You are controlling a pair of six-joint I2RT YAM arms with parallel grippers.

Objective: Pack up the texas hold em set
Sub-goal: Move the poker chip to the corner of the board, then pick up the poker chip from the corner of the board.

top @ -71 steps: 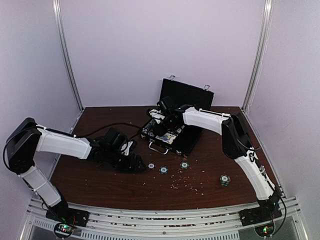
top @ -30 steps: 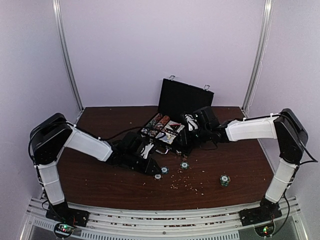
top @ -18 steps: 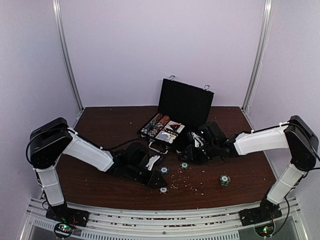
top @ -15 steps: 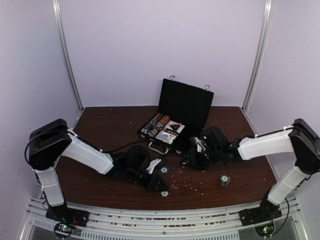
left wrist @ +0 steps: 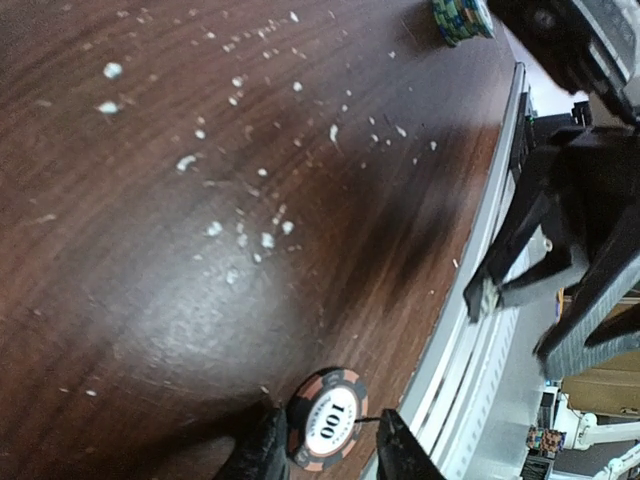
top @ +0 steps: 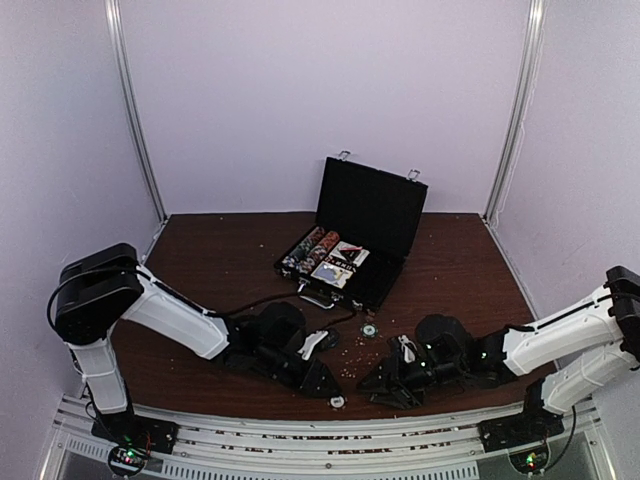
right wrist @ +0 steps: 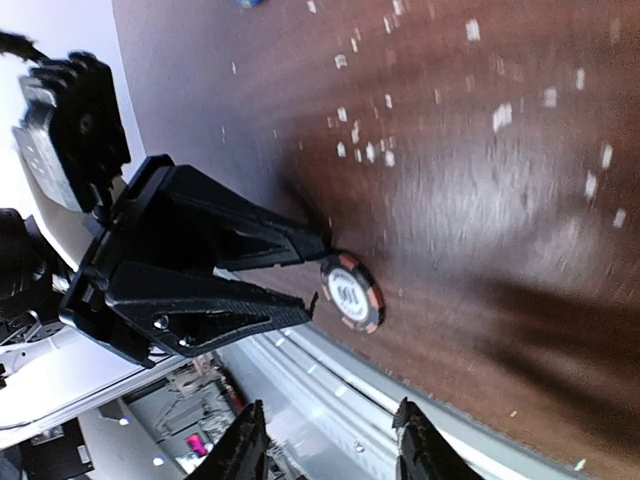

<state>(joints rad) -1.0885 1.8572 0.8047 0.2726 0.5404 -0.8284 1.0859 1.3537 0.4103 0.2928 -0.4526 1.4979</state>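
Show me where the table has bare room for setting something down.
Bare table back left, between the case and the left rail, and back right beside the case. Crowded at front centre: left gripper and right gripper meet around a chip near the edge.

Two white-shelled arms, black joints, cables.

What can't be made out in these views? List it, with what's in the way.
- Chip stack: cut off by the top edge in the left wrist view; the right arm hides it from above.
- Left end effector on the 100 chip: fingers cropped at the bottom edge, so clamped or just bracketing is unclear.
- Case contents: too small from above to count.
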